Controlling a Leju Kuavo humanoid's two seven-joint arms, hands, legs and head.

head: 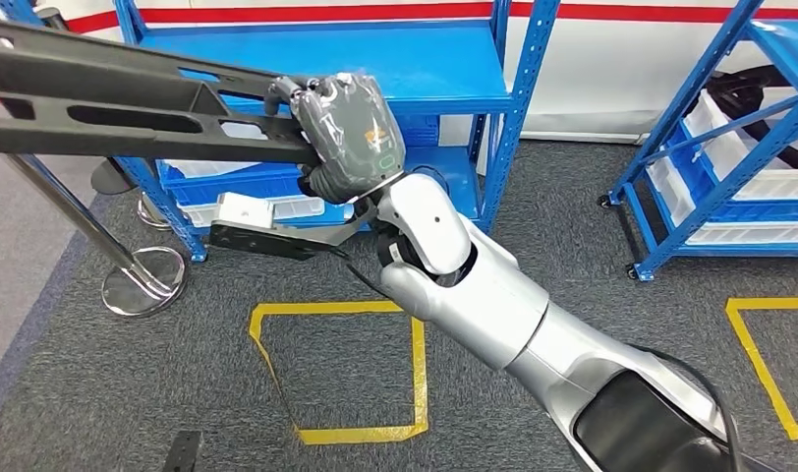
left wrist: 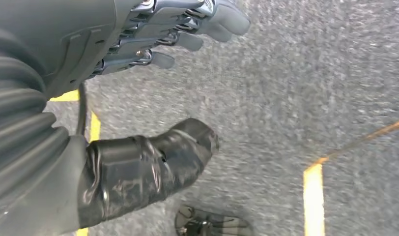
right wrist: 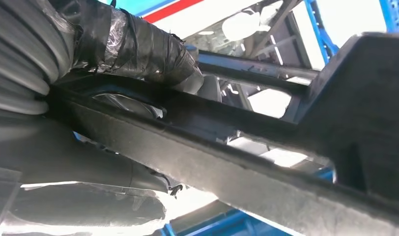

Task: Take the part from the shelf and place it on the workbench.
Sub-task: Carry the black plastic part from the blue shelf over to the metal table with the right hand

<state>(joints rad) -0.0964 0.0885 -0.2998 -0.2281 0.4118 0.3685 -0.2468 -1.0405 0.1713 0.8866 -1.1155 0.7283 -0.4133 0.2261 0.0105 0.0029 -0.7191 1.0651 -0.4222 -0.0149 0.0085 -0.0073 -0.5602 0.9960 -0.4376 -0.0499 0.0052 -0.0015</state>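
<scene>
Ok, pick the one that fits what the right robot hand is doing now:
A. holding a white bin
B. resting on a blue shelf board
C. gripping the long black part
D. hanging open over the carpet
C: in the head view the right robot hand is wrapped around the long black part, carried in front of the blue shelf.

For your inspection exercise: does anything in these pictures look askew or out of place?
The long black part: the right hand holds it by one end, so it juts sideways in front of the blue shelf. Nothing looks spilled, but the yellow floor tape is twisted and worn thin along one side of its square.
</scene>
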